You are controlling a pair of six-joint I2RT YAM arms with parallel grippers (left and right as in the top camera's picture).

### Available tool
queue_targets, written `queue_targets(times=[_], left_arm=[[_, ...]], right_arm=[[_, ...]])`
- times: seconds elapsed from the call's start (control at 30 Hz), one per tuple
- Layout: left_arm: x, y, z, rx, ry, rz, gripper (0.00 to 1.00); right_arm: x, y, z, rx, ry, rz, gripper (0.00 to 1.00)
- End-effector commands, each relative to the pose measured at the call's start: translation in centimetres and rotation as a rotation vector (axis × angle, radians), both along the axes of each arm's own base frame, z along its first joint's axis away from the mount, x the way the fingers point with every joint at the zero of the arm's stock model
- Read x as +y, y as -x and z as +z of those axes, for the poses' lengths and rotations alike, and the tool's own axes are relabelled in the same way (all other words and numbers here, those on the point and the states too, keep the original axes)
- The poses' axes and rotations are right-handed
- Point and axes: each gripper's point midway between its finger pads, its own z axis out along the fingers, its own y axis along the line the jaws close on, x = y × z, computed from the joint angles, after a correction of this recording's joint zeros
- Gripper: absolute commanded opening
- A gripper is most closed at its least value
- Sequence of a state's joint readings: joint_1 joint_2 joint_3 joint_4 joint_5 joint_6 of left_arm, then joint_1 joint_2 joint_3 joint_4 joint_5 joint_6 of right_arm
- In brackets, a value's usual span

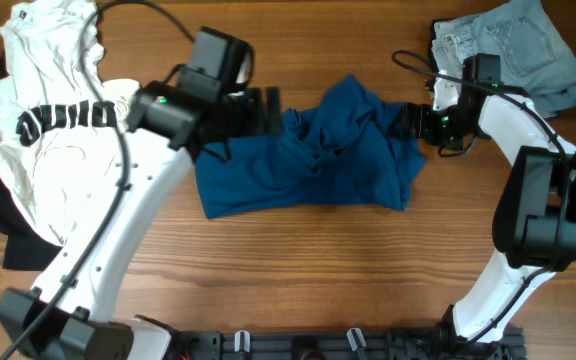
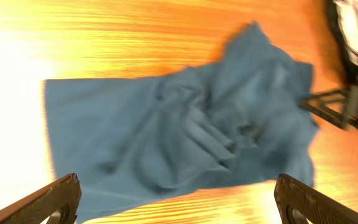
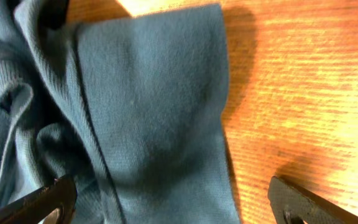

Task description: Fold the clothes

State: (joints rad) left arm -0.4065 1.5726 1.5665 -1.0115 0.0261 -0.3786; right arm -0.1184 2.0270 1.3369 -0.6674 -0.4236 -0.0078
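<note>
A large dark teal-blue shirt (image 1: 313, 150) lies crumpled at the middle of a brown wooden table (image 1: 298, 260). Its near part is spread fairly flat, and its far part is bunched into folds and ridges.

The left gripper (image 1: 270, 108) sits at the shirt's left far edge. Its two black fingers (image 2: 55, 199) are spread wide, and the wrist view shows only cloth and table beyond them, with nothing held. The right gripper (image 1: 408, 120) faces it from the shirt's right edge. Its dark fingers (image 3: 42, 202) are also wide apart and have hold of nothing. Below them, a smooth flap of teal fabric ends in a straight edge against bare wood. The left fingertips are well above the cloth; whether the right ones touch it cannot be told.

A white T-shirt with black lettering (image 1: 48, 170) is heaped at the left side of the table, running up to the far left corner. It lies over a black garment (image 1: 23, 250) that shows at its near and left edges. Pale-blue denim jeans (image 1: 513, 45) lie rumpled at the far right corner, just beyond the right arm.
</note>
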Motion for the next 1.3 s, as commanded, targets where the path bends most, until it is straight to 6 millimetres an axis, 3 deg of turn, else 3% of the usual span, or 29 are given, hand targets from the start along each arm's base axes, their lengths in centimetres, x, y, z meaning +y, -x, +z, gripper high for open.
queue_targets(times=[0.0,0.23,0.4,0.47,0.5,0.63,0.67,0.83,0.93,1.03,1.17,1.27], left_arm=[[4.1,-0.7,0.8,-0.031,-0.078,0.084,1.00],[6.1,-0.6,0.3,0.004,-0.092,0.132,1.00],[6.1,-0.6,0.3,0.004,-0.092,0.132,1.00],[6.1,-0.6,0.3,0.004,-0.092,0.132,1.00],[6.1,-0.6,0.3,0.004,-0.093,0.132,1.00],[6.5,-0.6,0.2,0.005,-0.112,0.139,1.00],[6.6,-0.5,0.2,0.006,-0.121,0.143,1.00],[7.1,-0.4,0.1,0.009,-0.144,0.155,1.00],[7.5,-0.5,0.1,0.009,-0.144,0.164,1.00],[8.4,-0.8,0.1,0.009,-0.143,0.191,1.00],[10.4,-1.1,0.1,0.014,-0.143,0.243,1.00],[12.0,-1.3,0.1,0.015,-0.143,0.287,1.00]], right_arm=[[1.9,1.3,-1.0,0.040,-0.080,0.012,1.00],[6.7,1.4,0.6,0.003,-0.310,0.077,0.99],[9.1,2.0,0.5,0.015,-0.311,0.127,0.96],[9.5,2.1,0.3,0.021,-0.291,0.132,0.84],[9.2,2.0,0.0,0.033,-0.267,0.110,0.58],[7.9,1.7,-0.5,0.044,-0.222,0.057,0.09],[7.4,1.5,-0.4,0.042,-0.222,0.043,0.04],[3.4,0.5,1.2,0.025,-0.223,-0.048,0.04],[0.1,-0.3,3.7,-0.026,-0.210,-0.087,0.04],[-1.8,-0.8,6.5,-0.087,-0.199,-0.110,0.04],[-1.1,-0.7,9.9,-0.159,-0.181,-0.068,0.04],[1.1,-0.3,11.7,-0.188,-0.180,-0.013,0.04]])
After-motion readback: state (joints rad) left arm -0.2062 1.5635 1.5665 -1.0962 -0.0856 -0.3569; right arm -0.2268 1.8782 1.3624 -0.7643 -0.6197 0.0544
